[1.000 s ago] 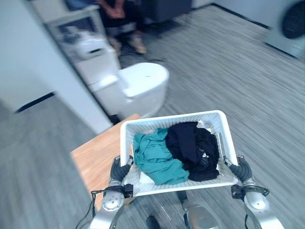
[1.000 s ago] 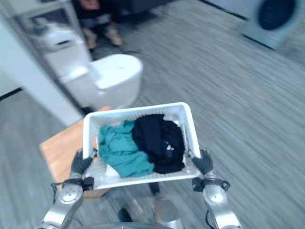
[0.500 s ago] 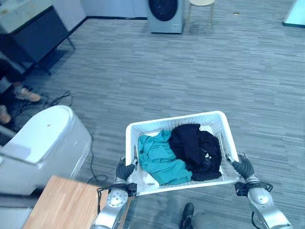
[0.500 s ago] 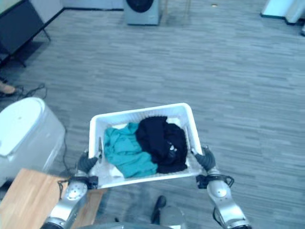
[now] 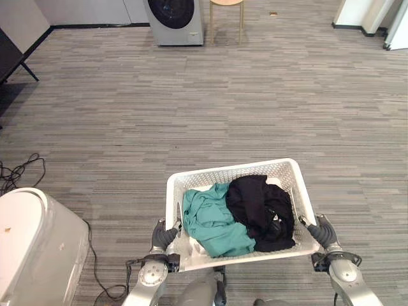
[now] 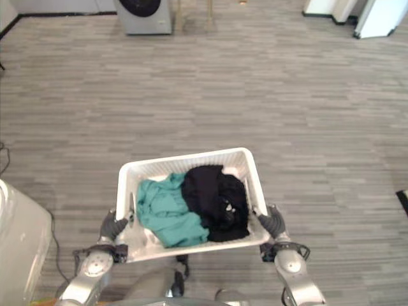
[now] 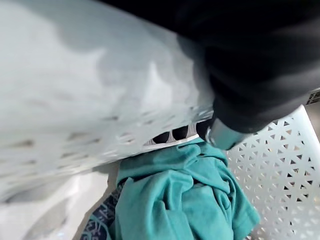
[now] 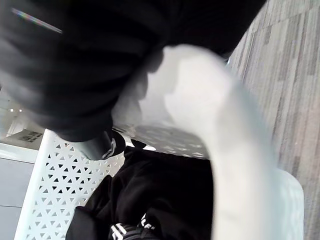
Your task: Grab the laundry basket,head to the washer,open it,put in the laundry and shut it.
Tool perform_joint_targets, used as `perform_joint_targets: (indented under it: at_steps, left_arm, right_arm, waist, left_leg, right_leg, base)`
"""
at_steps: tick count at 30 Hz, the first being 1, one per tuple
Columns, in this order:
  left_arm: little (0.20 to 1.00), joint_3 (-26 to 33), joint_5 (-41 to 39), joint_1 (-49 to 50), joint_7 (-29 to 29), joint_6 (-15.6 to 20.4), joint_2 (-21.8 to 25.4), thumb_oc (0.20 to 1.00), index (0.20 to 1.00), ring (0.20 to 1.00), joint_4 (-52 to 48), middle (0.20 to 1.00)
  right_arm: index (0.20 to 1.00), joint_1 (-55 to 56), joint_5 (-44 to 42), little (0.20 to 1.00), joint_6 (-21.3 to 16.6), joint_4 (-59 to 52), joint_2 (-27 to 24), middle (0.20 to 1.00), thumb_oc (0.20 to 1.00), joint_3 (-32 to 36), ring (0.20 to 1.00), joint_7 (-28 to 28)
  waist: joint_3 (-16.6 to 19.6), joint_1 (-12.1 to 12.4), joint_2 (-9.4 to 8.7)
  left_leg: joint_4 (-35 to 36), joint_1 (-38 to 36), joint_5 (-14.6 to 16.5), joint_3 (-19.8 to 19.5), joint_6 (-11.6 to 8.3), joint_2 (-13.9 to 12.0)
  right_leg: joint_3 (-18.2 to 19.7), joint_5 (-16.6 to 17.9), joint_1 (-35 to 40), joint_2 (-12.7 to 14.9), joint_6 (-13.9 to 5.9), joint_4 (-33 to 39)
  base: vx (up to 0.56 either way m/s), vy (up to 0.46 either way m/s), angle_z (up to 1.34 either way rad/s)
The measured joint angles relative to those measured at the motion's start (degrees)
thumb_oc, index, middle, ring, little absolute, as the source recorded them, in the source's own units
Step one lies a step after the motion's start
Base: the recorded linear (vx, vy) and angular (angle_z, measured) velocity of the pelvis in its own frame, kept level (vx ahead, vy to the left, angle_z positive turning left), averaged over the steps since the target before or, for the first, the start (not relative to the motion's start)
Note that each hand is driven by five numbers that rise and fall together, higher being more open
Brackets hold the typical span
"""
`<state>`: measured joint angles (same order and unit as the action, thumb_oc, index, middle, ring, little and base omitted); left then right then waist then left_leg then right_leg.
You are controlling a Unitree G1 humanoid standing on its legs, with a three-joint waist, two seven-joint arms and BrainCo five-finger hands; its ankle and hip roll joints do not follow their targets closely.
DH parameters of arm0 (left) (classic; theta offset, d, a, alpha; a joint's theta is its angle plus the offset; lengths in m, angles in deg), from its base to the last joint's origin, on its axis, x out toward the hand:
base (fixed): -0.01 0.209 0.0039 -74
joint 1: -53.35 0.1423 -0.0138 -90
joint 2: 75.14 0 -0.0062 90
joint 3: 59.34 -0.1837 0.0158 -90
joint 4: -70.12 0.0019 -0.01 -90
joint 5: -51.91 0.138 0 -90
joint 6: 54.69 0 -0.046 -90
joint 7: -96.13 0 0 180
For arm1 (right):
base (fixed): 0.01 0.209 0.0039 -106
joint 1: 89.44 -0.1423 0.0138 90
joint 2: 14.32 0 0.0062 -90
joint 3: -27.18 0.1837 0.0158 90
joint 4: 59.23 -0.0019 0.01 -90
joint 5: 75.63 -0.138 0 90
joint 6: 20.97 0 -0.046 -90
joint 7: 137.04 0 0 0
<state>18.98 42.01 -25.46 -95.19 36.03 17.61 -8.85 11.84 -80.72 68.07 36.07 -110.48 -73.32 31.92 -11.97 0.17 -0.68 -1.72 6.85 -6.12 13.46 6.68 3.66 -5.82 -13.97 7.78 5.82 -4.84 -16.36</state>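
Grey plank floor (image 5: 268,108), wooden stool (image 5: 225,5) beyond

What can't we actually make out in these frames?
- Left robot hand: fingers hidden behind the laundry basket wall in the eye views; its wrist view is partly blocked by the dark cover.
- Right robot hand: same, fingertips hidden by the basket's side.
- What lies under the teal garment and black garment: covered.
- Washer: top cut off by the picture's edge, though the door is shut.
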Motion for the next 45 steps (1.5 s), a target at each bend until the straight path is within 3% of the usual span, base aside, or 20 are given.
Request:
perform_joint_targets:
  at_steps: [4, 7, 9, 12, 16, 18, 20, 22, 23, 25, 28, 31, 32, 34, 36, 37, 38, 40, 43, 45]
  left_arm:
    - [0.2, 1.08, -0.04, -1.42, 0.14, 0.2, 3.58, 0.2, 0.2, 0.2, -1.65, 0.2]
    - [0.2, 1.39, -0.04, -1.75, 0.15, 0.27, 3.29, 0.2, 0.2, 0.2, -2.23, 0.2]
    - [0.2, 1.48, -0.04, -1.45, 0.22, 0.27, 2.23, 0.2, 0.2, 0.2, -0.91, 0.2]
    - [0.2, 1.16, 0.03, -0.8, 0.51, 0.19, 0.99, 0.2, 0.2, 0.2, 0.23, 0.2]
    - [0.2, 0.33, 2.01, 0.44, 1.25, 0.17, 0.51, 0.2, 0.2, 0.2, 0.56, 0.2]
    - [0.2, 0.2, 2.14, 1.31, 1.28, 0.04, -0.59, 0.2, 0.2, 0.2, 0.59, 0.2]
    - [0.2, 0.19, 2.13, 1.6, 1.33, 0.01, -1.04, 0.2, 0.2, 0.2, 0.65, 0.2]
    - [0.2, 0.25, 2.08, 1.57, 1.39, 0.0, -1.16, 0.2, 0.2, 0.2, 0.05, 0.2]
    - [0.2, 0.75, 2.06, 2.24, 1.4, 0.09, -1.03, 0.2, 0.2, 0.2, -0.65, 0.2]
    - [0.2, 0.85, 2.05, 1.79, 1.46, 0.09, -0.38, 0.2, 0.2, 0.2, -1.56, 0.2]
    - [0.2, 0.7, 2.08, -0.8, 2.07, 0.1, -0.79, 0.2, 0.2, 0.2, -2.21, 0.2]
    - [0.2, 0.63, 2.12, -0.72, 2.13, 0.1, -0.5, 0.2, 0.2, 0.2, -2.19, 0.2]
    - [0.2, 0.72, 2.12, -0.48, 2.15, 0.11, -0.48, 0.2, 0.2, 0.2, -2.17, 0.2]
    - [0.2, 0.73, 2.15, -0.39, 2.2, 0.1, -0.98, 0.2, 0.2, 0.2, -1.98, 0.2]
    - [0.2, 0.78, 2.12, 1.04, 2.3, -0.23, -1.56, 0.2, 0.2, 0.2, -1.11, 0.2]
    - [0.2, 0.87, 2.12, 2.69, 2.38, -0.2, -1.76, 0.2, 0.2, 0.2, -1.18, 0.2]
    - [0.2, 1.63, 2.1, 3.55, 2.61, -0.25, -1.69, 0.2, 0.2, 0.2, -1.02, 0.2]
    - [0.2, 2.04, 2.1, 2.86, 2.71, -0.57, -1.86, 0.2, 0.2, 0.2, -1.06, 0.2]
    - [0.2, 1.41, 2.05, 0.02, 2.84, -0.65, 1.08, 0.2, 0.2, 0.2, -1.06, 0.2]
    - [0.2, 1.43, 2.03, -1.14, 2.79, -0.57, 1.44, 0.2, 0.2, 0.2, -1.13, 0.2]
  right_arm:
    - [0.2, -1.65, 0.0, 0.2, -0.05, -0.35, 0.87, 0.2, 0.2, -1.21, 0.2, 0.05]
    - [0.2, -2.52, -0.01, 0.2, -0.04, -0.33, 0.45, 0.2, 0.2, -0.95, 0.2, 0.08]
    - [0.2, -1.03, -0.02, 0.2, -0.04, -0.26, 0.2, 0.2, 0.2, -0.69, 0.2, 0.21]
    - [0.2, 0.67, -0.02, 0.2, 0.04, 0.32, 0.33, 0.2, 0.2, -0.28, 0.2, 0.5]
    - [0.2, 4.15, -0.01, 0.2, 0.05, 0.62, 0.82, 0.2, 0.2, 0.71, 0.2, 1.48]
    - [0.2, 4.18, -0.04, 0.2, 0.05, 2.01, 0.81, 0.2, 0.2, 1.18, 0.2, 1.94]
    - [0.2, 3.74, -0.09, 0.2, 0.02, 2.28, 0.21, 0.2, 0.2, 1.29, 0.2, 2.57]
    - [0.2, 2.14, -0.08, 0.2, -0.58, 2.5, -0.13, 0.2, 0.2, 2.1, 0.2, 3.1]
    - [0.2, 1.06, -0.07, 0.2, -0.59, 2.45, -0.38, 0.2, 0.2, 1.71, 0.2, 3.39]
    - [0.2, 0.21, -0.06, 0.2, -0.63, 1.31, -1.06, 0.2, 0.2, 1.63, 0.2, 3.39]
    - [0.2, -0.45, -0.1, 0.2, -0.74, -0.28, -1.54, 0.2, 0.2, 3.88, 0.2, 3.38]
    - [0.2, -0.22, -0.16, 0.2, -0.84, -0.17, -1.55, 0.2, 0.2, 3.46, 0.2, 3.35]
    - [0.2, -0.05, -0.16, 0.2, -0.91, -0.14, -1.56, 0.2, 0.2, 3.28, 0.2, 3.32]
    - [0.2, -0.17, -0.16, 0.2, -0.96, 0.72, -1.5, 0.2, 0.2, 3.26, 0.2, 3.19]
    - [0.2, 0.36, -0.16, 0.2, -0.9, 2.22, -1.49, 0.2, 0.2, 2.23, 0.2, 3.21]
    - [0.2, 1.39, -0.15, 0.2, -0.9, 1.82, -1.71, 0.2, 0.2, 1.8, 0.2, 3.28]
    - [0.2, 2.63, 0.0, 0.2, -0.58, 1.41, -1.32, 0.2, 0.2, 0.92, 0.2, 3.31]
    - [0.2, 2.44, 0.01, 0.2, -0.41, 1.66, -1.11, 0.2, 0.2, 0.94, 0.2, 3.47]
    - [0.2, 3.0, 0.12, 0.2, -0.4, -0.67, -0.19, 0.2, 0.2, 1.2, 0.2, 3.5]
    - [0.2, 2.0, 0.12, 0.2, -0.4, -0.74, -0.15, 0.2, 0.2, 1.35, 0.2, 3.5]
  waist:
    - [0.0, 0.13, -1.29]
    - [-0.73, -0.81, -0.29]
    - [-1.33, -2.15, 0.21]
    - [-1.94, -3.66, 0.01]
    - [-1.91, -4.91, -0.24]
    - [-1.07, -6.16, 1.67]
    - [-0.94, -5.56, 1.22]
    - [-0.56, -4.17, 1.37]
    - [-0.59, -3.21, 1.32]
    - [-0.31, -3.09, 0.62]
    - [-1.26, -3.09, -1.47]
    - [-1.11, -3.0, -1.74]
    - [-1.04, -2.75, -1.75]
    - [-0.7, -1.97, -0.57]
    - [-0.79, -1.12, -0.36]
    - [-0.54, -0.94, 0.07]
    - [-0.21, -1.05, -1.88]
    - [0.32, -1.15, -1.49]
    - [0.34, -1.07, -2.07]
    - [-0.03, -1.17, -1.46]
  left_leg:
    - [3.6, -4.15, 2.4, 0.18, -0.67, 0.91]
    - [5.98, -5.58, 3.11, 0.5, -0.48, 0.89]
    - [5.66, -6.87, 5.28, -0.14, -1.04, 0.86]
    - [5.84, -9.88, 7.29, -1.77, -1.88, 1.63]
    - [5.28, -16.15, 11.79, -6.61, -4.24, 1.76]
    - [2.08, -17.79, 14.1, -9.11, -6.72, -1.45]
    - [-6.45, -16.06, 14.15, -6.57, -7.14, -2.69]
    - [-30.84, -6.1, 12.85, -2.6, -7.76, -7.45]
    - [-35.27, -4.4, 13.88, -1.82, -8.31, -9.98]
    - [-35.24, -1.76, 14.89, -2.15, -8.86, -10.32]
    - [-21.21, 2.76, 16.6, -0.21, -8.13, -6.63]
    - [-10.54, 6.04, 11.91, 1.47, -6.9, -5.02]
    - [-8.1, 7.06, 10.48, 1.74, -7.57, -4.52]
    - [-3.26, 10.3, 7.29, 0.23, -8.21, -3.92]
    - [-0.64, 11.67, 2.53, -0.14, -6.25, -2.61]
    - [-0.33, 9.34, 3.0, 0.05, -5.9, -2.32]
    - [-2.48, 6.79, 1.77, 1.22, -2.72, -0.44]
    - [-2.09, 3.82, 2.72, 1.8, -1.29, -0.21]
    - [2.63, -2.87, 2.39, -0.53, 0.26, 2.08]
    - [4.58, -5.47, 2.67, -0.69, -0.12, 2.8]
  right_leg:
    - [1.25, -1.95, -11.79, 1.31, -1.9, -18.45]
    - [-1.24, -2.33, -21.58, 1.09, -0.77, -11.26]
    - [-1.7, 4.95, -25.93, 0.08, -1.1, 4.27]
    - [-2.2, 14.4, -26.33, 0.69, -1.36, 18.24]
    - [-2.79, 18.66, -21.36, 1.31, -1.01, 18.82]
    - [-2.33, 22.52, -19.49, -1.03, 1.36, 15.3]
    - [-2.75, 23.59, -17.47, -1.96, 5.67, 12.9]
    - [-4.49, 19.19, -14.16, -3.68, 8.35, 12.46]
    - [-3.49, 18.75, -12.47, -4.86, 9.17, 12.81]
    - [-3.01, 16.95, -10.03, -5.87, 10.75, 13.54]
    - [-1.24, 15.97, -3.62, -5.95, 10.0, 19.06]
    - [-2.37, 15.15, 0.15, -7.17, 8.64, 20.63]
    - [-2.92, 13.56, 1.01, -7.44, 6.98, 20.92]
    - [-2.77, 11.48, 1.72, -9.1, 7.2, 20.91]
    - [-0.9, 9.68, 5.63, -10.03, 5.51, 20.89]
    - [-0.21, 8.2, 8.36, -10.16, 4.23, 20.9]
    - [0.81, 3.93, 12.3, -8.05, 5.15, 20.25]
    - [1.02, 2.66, 6.46, -6.86, 4.45, 4.48]
    - [-0.68, 0.56, -9.9, -2.25, -0.65, -26.88]
    - [-3.41, -1.05, -17.05, 0.73, -0.3, -29.92]
  base:
    - [0.22, 0.039, -0.17]
    - [0.33, -0.068, -0.06]
    - [0.34, -0.119, 0.15]
    - [0.4, -0.176, 0.26]
    - [0.41, -0.218, 0.58]
    - [0.32, -0.274, 0.91]
    - [0.36, -0.384, 0.62]
    - [0.3, -0.244, 0.01]
    - [0.26, -0.156, -0.31]
    - [0.31, -0.098, -0.15]
    - [0.28, -0.029, -0.12]
    - [0.28, 0.004, -0.3]
    - [0.33, 0.018, -0.45]
    - [0.35, 0.049, -0.5]
    - [0.45, 0.117, -0.59]
    - [0.67, 0.23, -0.65]
    - [0.63, 0.226, -0.51]
    - [0.4, 0.167, -0.41]
    - [0.29, 0.102, -0.06]
    - [0.28, 0.021, 0.25]
